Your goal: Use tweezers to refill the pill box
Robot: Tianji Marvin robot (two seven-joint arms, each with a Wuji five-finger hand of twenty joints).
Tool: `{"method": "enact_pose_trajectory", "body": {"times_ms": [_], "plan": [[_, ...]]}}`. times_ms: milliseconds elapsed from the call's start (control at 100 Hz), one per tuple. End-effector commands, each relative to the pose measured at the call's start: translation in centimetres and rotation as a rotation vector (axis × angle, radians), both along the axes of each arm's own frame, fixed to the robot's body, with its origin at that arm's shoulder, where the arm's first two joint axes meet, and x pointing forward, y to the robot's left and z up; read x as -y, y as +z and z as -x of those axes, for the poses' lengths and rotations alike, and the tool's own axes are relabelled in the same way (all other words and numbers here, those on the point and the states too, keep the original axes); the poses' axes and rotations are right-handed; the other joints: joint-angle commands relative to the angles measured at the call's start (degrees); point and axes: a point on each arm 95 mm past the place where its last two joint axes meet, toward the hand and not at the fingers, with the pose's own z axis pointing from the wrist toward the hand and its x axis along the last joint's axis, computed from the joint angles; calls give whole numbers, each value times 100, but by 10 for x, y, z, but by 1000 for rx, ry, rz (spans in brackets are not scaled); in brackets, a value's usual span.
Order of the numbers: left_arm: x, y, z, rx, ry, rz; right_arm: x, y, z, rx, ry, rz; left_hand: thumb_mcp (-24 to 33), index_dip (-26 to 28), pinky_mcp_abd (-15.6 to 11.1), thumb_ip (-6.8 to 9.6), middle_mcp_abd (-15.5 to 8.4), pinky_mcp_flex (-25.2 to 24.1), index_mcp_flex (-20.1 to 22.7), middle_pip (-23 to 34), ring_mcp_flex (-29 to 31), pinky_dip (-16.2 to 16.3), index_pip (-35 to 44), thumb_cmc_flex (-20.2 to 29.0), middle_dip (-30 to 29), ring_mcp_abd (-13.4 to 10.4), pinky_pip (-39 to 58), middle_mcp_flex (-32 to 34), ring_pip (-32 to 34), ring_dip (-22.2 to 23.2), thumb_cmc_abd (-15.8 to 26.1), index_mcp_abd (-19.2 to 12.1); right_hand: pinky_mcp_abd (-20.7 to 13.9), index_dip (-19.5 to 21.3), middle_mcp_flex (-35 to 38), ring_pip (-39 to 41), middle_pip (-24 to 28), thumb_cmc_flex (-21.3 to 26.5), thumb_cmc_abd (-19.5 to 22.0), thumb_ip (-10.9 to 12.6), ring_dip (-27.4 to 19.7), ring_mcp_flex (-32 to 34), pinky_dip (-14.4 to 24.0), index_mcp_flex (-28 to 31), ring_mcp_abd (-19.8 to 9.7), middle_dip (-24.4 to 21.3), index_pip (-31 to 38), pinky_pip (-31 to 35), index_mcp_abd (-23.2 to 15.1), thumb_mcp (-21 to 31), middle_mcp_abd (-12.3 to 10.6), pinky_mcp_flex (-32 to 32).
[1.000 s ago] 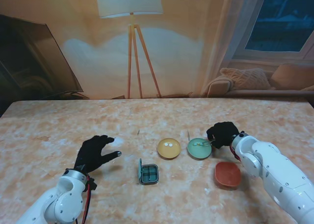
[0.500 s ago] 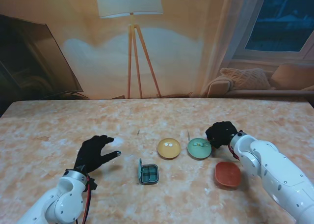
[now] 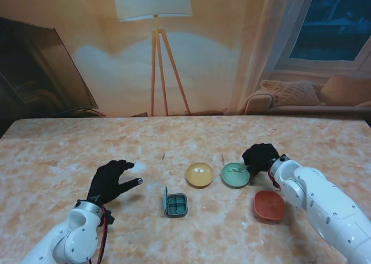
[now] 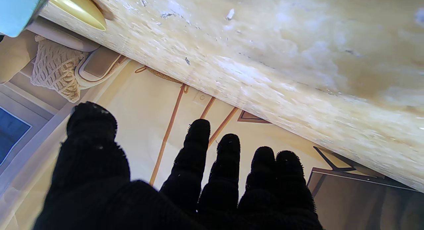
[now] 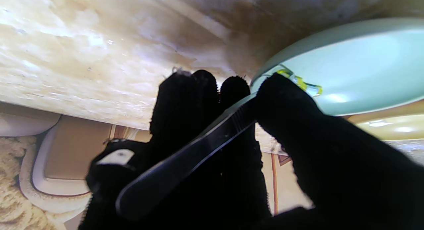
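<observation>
Right hand: the black-gloved right hand (image 3: 262, 157) is closed around the tweezers (image 5: 185, 160), thumb pressed on one side and the other fingers (image 5: 185, 101) curled behind the shaft.
Tweezers: a dark metal shaft runs across the palm; the tips reach past the thumb over the rim of the green dish (image 3: 235, 175), and are hidden there.
Green dish: just beside the right hand, on its inner side; small pale and yellow-green pieces (image 5: 299, 81) lie in it close to the thumb, too small to name.
Yellow dish (image 3: 199, 174): past the green dish from the right hand, holding two white pills (image 3: 199, 171).
Red dish (image 3: 269, 205): nearer to me than the right hand, beside the white forearm.
Pill box (image 3: 175, 205): open, teal, lid raised on its left side; between the two hands, nearer the left.
Left hand: the left hand (image 3: 111, 180) is empty, fingers (image 4: 198, 147) spread, resting low over the marble table (image 3: 69, 154), well apart from the dishes.
</observation>
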Motion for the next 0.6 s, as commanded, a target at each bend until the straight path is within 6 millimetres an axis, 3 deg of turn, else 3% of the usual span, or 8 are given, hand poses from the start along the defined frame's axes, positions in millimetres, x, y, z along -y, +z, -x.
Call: {"method": "enact_pose_trajectory", "body": {"times_ms": [0, 380, 590], "plan": [[1, -4, 3, -21, -3, 6, -5, -7, 3, -22, 6, -2, -59, -66, -309, 90, -98, -66, 52, 59, -51, 44, 39, 75, 23, -94, 74, -16, 56, 48, 146, 43, -1521, 51, 468, 263, 139, 125, -133, -55, -120, 298, 114, 474, 353, 162, 613, 336, -259, 370, 696, 351], [0, -6, 4, -28, 0, 8, -6, -7, 2, -12, 4, -33, -59, -87, -334, 90, -74, -66, 79, 65, -60, 54, 25, 83, 25, -73, 96, -16, 77, 61, 165, 98, -1569, 134, 665, 428, 3, 287, -608, 295, -178, 296, 67, 647, 207, 196, 796, 207, -660, 740, 584, 601], [0, -6, 4, -28, 3, 12, -7, -6, 2, 2, -5, -57, -59, -105, -324, 91, -65, -77, 91, 61, -73, 56, 2, 87, 23, -76, 101, -19, 79, 63, 180, 109, -1581, 116, 731, 496, -10, 307, -845, 333, -172, 304, 97, 700, 203, 223, 852, 184, -718, 888, 584, 628]]}}
